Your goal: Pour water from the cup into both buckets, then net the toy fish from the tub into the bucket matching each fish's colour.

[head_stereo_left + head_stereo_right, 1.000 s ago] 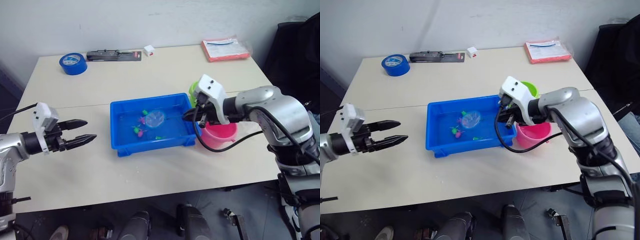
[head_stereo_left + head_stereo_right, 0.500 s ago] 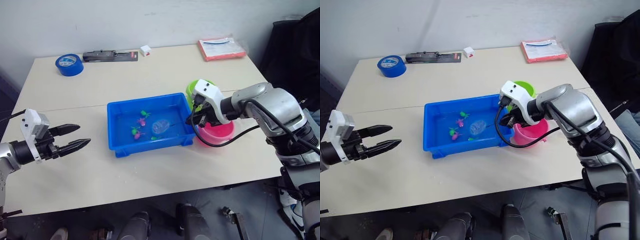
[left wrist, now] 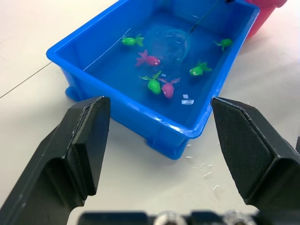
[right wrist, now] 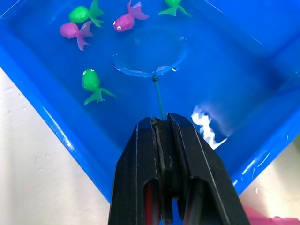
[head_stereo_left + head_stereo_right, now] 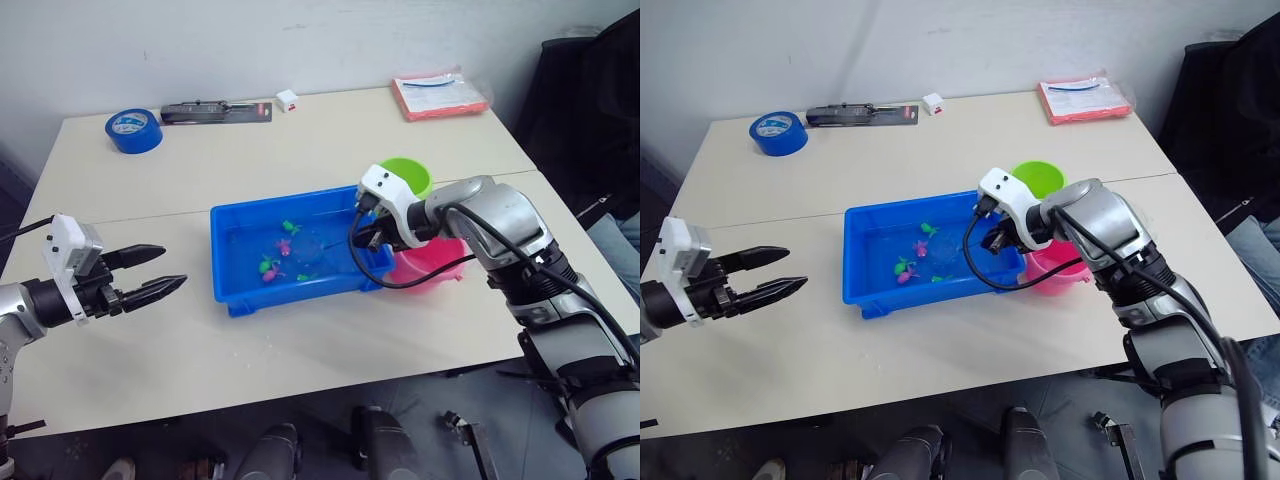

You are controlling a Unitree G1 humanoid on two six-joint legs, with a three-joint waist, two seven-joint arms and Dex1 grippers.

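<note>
The blue tub (image 5: 228,300) sits mid-table with water in it. Several tiny pink fish (image 4: 125,21) and green fish (image 4: 91,82) lie in it. My right gripper (image 5: 372,235) is at the tub's right end, shut on the thin black handle of the net (image 4: 151,57). The hoop lies under the water among the fish, with no fish inside it. The green bucket (image 5: 406,174) and the pink bucket (image 5: 432,262) stand just right of the tub, behind my right forearm. My left gripper (image 5: 168,270) hovers open to the left of the tub, holding nothing. The cup is out of view.
A blue tape roll (image 5: 132,130), a black packaged tool (image 5: 215,110) and a small white box (image 5: 287,99) lie along the table's far edge. A red-orange pouch (image 5: 438,95) lies at the far right corner.
The camera view has shifted. My right gripper has moved left over the tub's right end, and the net's hoop has sunk into the water. My left gripper stays open.
</note>
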